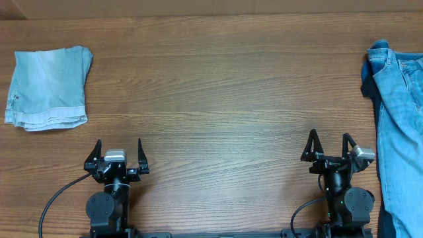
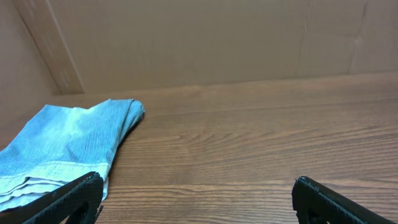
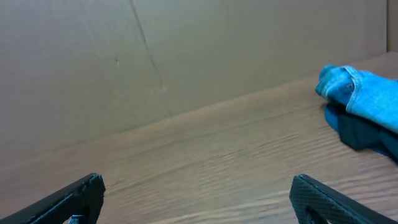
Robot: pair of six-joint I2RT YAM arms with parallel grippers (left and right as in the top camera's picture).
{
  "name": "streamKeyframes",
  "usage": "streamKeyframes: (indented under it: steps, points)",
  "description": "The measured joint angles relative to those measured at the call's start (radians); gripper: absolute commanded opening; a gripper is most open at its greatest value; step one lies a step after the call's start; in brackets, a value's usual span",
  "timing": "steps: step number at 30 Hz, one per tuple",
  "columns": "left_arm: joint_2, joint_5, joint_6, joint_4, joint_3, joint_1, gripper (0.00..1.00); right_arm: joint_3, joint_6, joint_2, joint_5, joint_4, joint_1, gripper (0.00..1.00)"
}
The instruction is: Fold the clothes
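Note:
A long pair of faded light-blue jeans (image 1: 400,125) lies along the table's right edge, running off the frame; its top end shows in the right wrist view (image 3: 364,93). A paler washed-denim piece (image 1: 49,87) lies folded at the far left, and shows in the left wrist view (image 2: 62,146). My left gripper (image 1: 119,153) is open and empty near the front edge, well below the pale piece. My right gripper (image 1: 328,147) is open and empty near the front edge, just left of the jeans.
The wooden table (image 1: 218,99) spans the view. A plain brown wall (image 2: 205,37) stands behind its far edge. Black cables (image 1: 56,198) trail from the arm bases at the front.

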Motion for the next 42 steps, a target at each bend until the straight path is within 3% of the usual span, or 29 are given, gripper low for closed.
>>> streamKeyframes:
  steps: [4,9,12,15,22,25,28,32,38,42]
  points:
    - [0.0,0.0,0.0,0.0,0.0,0.0,1.0,0.0,0.001,0.0,-0.002,0.05,0.0,1.0]
    - [0.0,0.0,0.0,0.0,0.0,0.0,1.0,0.145,0.031,0.024,-0.005,-0.112,0.0,1.0]
    - [-0.001,0.0,0.0,0.0,-0.001,0.0,1.0,0.414,0.077,0.161,-0.005,-0.179,0.0,1.0]
    - [-0.001,0.0,0.0,0.001,-0.001,0.0,1.0,0.734,0.088,0.425,-0.005,-0.354,0.0,1.0]
    - [0.0,0.0,0.0,0.004,-0.003,0.0,1.0,1.633,-0.065,1.164,0.049,-1.019,-0.05,1.0]
    - [-0.002,0.0,0.0,0.004,-0.003,0.0,1.0,1.921,-0.096,1.426,0.078,-1.172,-0.14,1.0]
    - [-0.002,0.0,0.0,0.004,-0.003,0.0,1.0,2.048,-0.106,1.642,0.082,-1.178,-0.257,1.0]
    - [-0.002,0.0,0.0,0.004,-0.003,0.0,1.0,2.06,-0.109,1.774,0.077,-1.069,-0.347,1.0]
    - [-0.002,0.0,0.0,0.004,-0.003,0.0,1.0,2.058,-0.251,1.865,0.082,-0.901,-0.36,1.0]
    - [-0.002,0.0,0.0,0.004,-0.003,0.0,1.0,2.058,-0.306,2.051,0.081,-0.809,-0.383,1.0]
